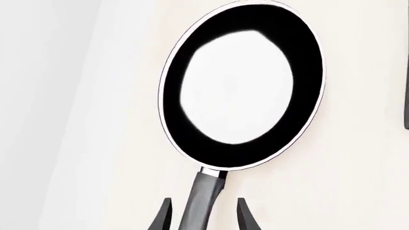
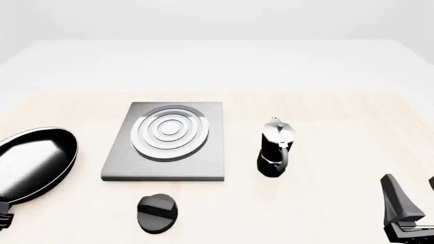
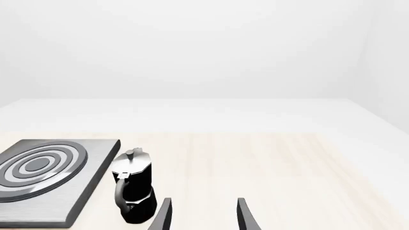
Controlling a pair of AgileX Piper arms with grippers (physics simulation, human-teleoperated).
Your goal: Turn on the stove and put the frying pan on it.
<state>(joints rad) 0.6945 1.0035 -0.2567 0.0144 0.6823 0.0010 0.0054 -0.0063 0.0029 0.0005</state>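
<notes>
The frying pan (image 2: 35, 161), glossy black with a thin light rim, lies at the table's far left, to the left of the stove. Its handle (image 1: 206, 194) runs back between the fingers of my left gripper (image 1: 204, 218). That gripper is open, with a gap on each side of the handle. The stove (image 2: 166, 138) is a grey slab with silver rings, and its black oval knob (image 2: 157, 213) lies in front of it. My right gripper (image 2: 413, 197) hovers open at the near right with nothing in it (image 3: 203, 216).
A black-and-silver moka pot (image 2: 276, 148) stands upright just right of the stove (image 3: 45, 177), ahead and left of my right gripper. The same moka pot (image 3: 134, 191) shows close by in the right wrist view. Pale wood tabletop (image 2: 339, 127) extends to the right.
</notes>
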